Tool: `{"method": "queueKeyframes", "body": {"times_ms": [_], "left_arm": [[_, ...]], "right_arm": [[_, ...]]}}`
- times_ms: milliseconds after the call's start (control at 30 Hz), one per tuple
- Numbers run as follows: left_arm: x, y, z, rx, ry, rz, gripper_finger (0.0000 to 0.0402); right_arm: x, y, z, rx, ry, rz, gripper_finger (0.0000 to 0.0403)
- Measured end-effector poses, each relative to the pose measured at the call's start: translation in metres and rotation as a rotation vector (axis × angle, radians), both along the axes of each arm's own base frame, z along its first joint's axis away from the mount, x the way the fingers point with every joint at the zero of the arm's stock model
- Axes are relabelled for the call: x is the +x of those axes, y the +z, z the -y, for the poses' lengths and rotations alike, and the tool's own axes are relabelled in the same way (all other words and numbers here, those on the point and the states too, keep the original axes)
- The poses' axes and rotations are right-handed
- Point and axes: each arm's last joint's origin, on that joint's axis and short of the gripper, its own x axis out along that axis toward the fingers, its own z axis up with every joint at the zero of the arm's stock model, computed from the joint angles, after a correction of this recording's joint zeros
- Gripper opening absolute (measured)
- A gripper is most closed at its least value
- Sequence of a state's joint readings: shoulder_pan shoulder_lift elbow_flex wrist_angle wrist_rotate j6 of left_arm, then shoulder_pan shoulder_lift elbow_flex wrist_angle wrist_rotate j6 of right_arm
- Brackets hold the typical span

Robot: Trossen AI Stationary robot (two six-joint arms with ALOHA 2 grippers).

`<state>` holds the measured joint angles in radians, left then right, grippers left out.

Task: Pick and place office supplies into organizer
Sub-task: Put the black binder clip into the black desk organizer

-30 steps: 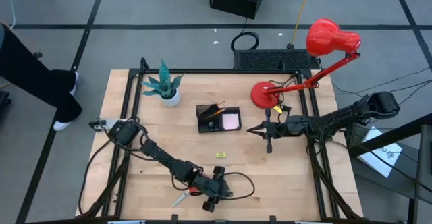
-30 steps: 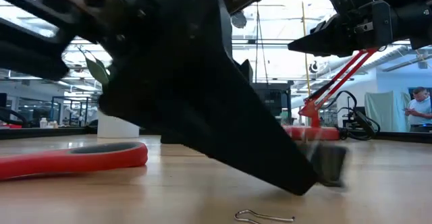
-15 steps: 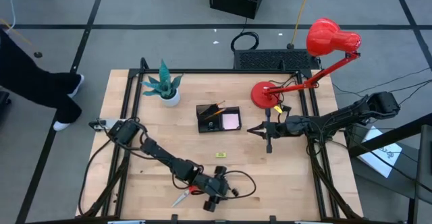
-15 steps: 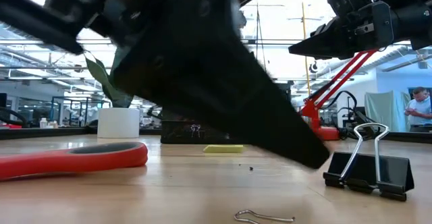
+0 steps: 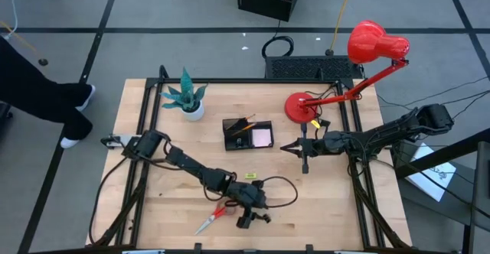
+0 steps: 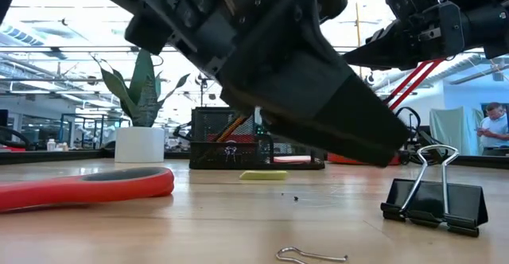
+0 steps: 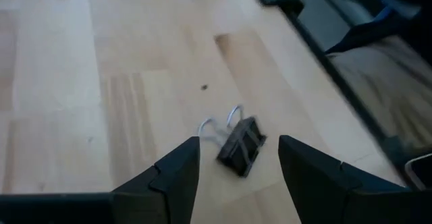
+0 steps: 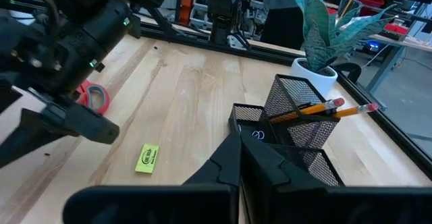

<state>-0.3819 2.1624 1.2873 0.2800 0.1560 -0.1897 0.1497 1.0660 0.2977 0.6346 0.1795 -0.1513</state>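
Observation:
My left gripper [image 7: 239, 177] is open and hovers near the table's near edge. Its fingers stand on either side of a small black binder clip [image 7: 240, 145], which lies on the table without touching them. In the low view the clip [image 6: 433, 201] rests on its black body with its wire handles up. Red-handled scissors [image 5: 210, 219] lie flat to its left. A small yellow piece [image 5: 249, 175] lies between the clip and the black mesh organizer [image 5: 246, 134], which holds orange pencils [image 8: 331, 108] and a pink pad. My right gripper [image 5: 305, 164] is shut and hangs in the air right of the organizer.
A potted teal plant [image 5: 187, 99] stands at the far left. A red desk lamp [image 5: 337, 93] stands at the far right. A cable [image 5: 279, 197] loops off the left wrist over the table. A small bent wire [image 6: 310, 255] lies at the near edge.
My left gripper has risen and drawn back from the near edge toward the table's middle. The binder clip, blurred at a fingertip a second ago, now stands alone on the table. The right arm has kept still.

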Motion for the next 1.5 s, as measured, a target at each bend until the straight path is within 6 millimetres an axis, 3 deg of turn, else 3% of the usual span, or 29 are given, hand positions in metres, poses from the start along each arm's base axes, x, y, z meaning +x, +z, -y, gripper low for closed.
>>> {"method": "queueKeyframes", "body": {"times_ms": [1000, 1167, 1500], "left_arm": [[0.008, 0.008, -0.003, 0.033, -0.010, 0.151, 0.0207], [0.007, -0.004, -0.003, 0.041, -0.027, 0.118, 0.0207], [0.010, -0.006, 0.000, 0.051, -0.054, 0.174, 0.0207]], "right_arm": [[0.000, 0.000, 0.000, -0.017, 0.001, 0.001, 0.0000], [0.000, 0.000, 0.000, -0.018, 0.001, 0.000, 0.0000], [0.000, 0.000, 0.000, -0.018, 0.000, -0.001, 0.0000]]}}
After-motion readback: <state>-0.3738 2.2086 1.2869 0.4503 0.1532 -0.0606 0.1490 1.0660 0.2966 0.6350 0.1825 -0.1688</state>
